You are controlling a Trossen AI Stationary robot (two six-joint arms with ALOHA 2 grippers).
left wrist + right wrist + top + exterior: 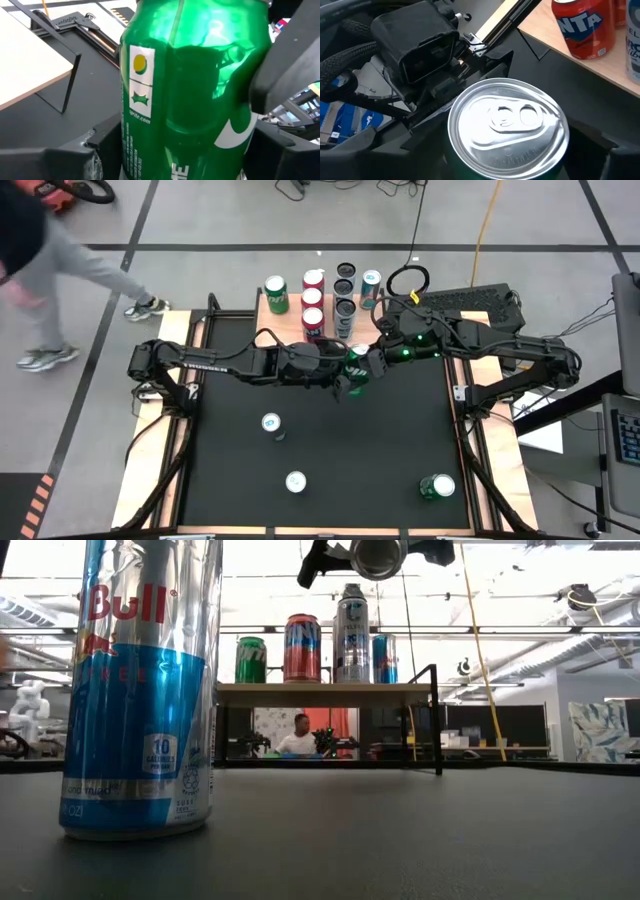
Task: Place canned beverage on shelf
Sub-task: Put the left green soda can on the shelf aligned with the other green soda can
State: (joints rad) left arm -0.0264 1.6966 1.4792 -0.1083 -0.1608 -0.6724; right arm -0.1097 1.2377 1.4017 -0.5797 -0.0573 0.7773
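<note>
1. The left gripper [345, 380] and the right gripper [372, 362] met nose to nose over the far half of the black table [380, 440], with one green can [356, 366] between them.
2. The left gripper's fingers [290, 65] were pressed against the can's sides, its green wall filling the space between them in the left wrist view.
3. The right gripper's jaws flanked the same can, pinching it just below its silver top [509, 122].
4. The can hung in the air well above the tabletop, its underside [378, 555] showing in the low view.
5. The shelf [290, 325] stood just beyond the two grippers, already carrying a row of cans [304, 648].
6. The held can was near the shelf's front edge but not on the board.
7. In front of the grippers, three more cans [271, 423] stood or lay apart on the table.
8. A person [40, 270] was on the floor, well off to the left arm's side.
</note>
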